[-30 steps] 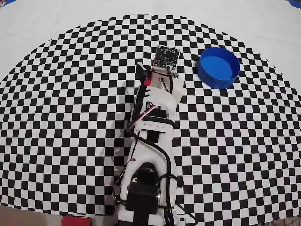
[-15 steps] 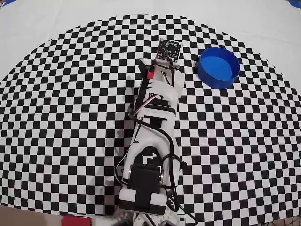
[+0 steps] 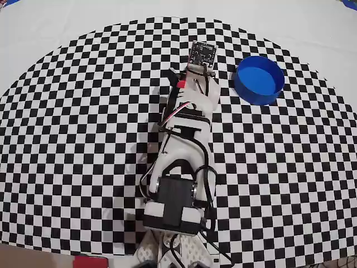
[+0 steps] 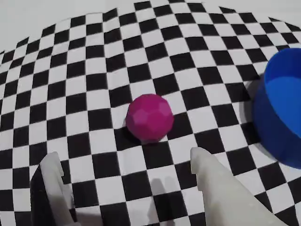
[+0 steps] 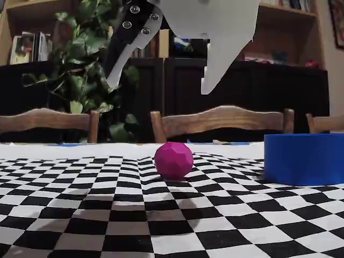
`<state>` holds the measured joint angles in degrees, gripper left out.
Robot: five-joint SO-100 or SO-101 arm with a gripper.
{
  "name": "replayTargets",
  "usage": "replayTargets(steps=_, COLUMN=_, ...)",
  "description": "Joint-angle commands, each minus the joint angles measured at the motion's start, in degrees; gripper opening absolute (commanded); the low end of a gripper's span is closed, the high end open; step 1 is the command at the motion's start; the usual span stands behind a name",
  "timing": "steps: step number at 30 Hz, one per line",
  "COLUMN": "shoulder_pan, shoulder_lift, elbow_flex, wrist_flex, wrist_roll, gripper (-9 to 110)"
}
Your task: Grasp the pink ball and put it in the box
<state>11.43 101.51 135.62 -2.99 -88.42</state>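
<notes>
While the pink ball [image 4: 150, 117] sits untouched on the checkered tabletop [image 4: 84, 70], I count the task as barely begun: nothing has been gripped and nothing is in the box [image 4: 282, 113]. From the wrist view I see my hand [image 4: 127, 165] spread wide, one finger low at the left and the other at the right, with the ball lying ahead of the tips and roughly centred on the gap between them, not yet inside it. The fixed view agrees: the hand [image 5: 161, 86] hangs well above the ball [image 5: 173, 159], both fingers clear of it. The box [image 5: 304, 158] stands empty as far as I can see, off to the right of the ball in both of those views, near but apart from it. In the overhead view the arm hides the ball; only the box [image 3: 259, 79] shows, to the right of the wrist. What remains, as I judge it, is everything that matters: lowering over the ball, closing on it, carrying it right, and releasing inside the blue wall.
</notes>
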Motion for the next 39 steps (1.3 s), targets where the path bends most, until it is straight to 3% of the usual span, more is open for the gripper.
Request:
replayTargets(steps=1, shoulder_pan=0.5, shoulder_lift=-0.9, elbow_flex=-3.2, wrist_flex=-1.0, wrist_roll=-0.4, gripper=32)
replayTargets(steps=39, shoulder_pan=1.6, shoulder_lift=-17.7, elbow_flex=-17.2, wrist_flex=-1.1, wrist_roll=-0.5, gripper=32)
